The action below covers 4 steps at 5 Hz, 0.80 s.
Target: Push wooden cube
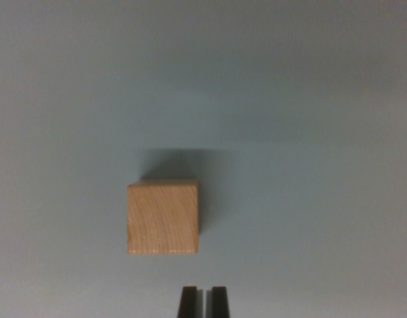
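A light wooden cube (163,218) rests on a plain grey-blue surface, a little left of the wrist view's centre, casting a shadow up and to the right. My gripper (204,301) shows at the bottom edge as two dark fingertips (188,302) side by side with only a thin slit between them, shut with nothing held. The tips sit just below the cube's lower right corner, a short gap away from it.
The grey-blue surface (309,132) fills the whole view around the cube. No other object or edge shows.
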{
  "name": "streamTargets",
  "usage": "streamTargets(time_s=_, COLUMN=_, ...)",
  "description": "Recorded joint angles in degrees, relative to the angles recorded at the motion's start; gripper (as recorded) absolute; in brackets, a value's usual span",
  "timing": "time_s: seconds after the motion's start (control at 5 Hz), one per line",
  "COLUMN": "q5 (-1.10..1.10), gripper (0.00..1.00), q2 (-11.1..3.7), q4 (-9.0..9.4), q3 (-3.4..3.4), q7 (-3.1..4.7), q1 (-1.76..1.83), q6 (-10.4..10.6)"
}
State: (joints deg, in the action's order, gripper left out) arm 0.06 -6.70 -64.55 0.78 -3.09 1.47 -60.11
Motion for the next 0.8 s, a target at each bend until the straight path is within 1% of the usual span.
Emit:
streamTargets(time_s=0.2, q5=-0.11, gripper=0.00, q2=-0.43, q4=2.29, q3=0.25, q7=-0.22, q1=0.20, q6=2.68)
streamTargets(time_s=0.4, q5=-0.11, gripper=0.00, q2=-0.43, q4=2.29, q3=0.25, q7=-0.22, q1=0.20, q6=2.68)
streamTargets(time_s=0.6, q5=-0.21, gripper=0.00, q2=-0.85, q4=4.53, q3=0.49, q7=-0.44, q1=0.39, q6=5.30)
streamTargets(time_s=0.8, q5=-0.21, gripper=0.00, q2=-0.85, q4=4.53, q3=0.49, q7=-0.44, q1=0.39, q6=5.30)
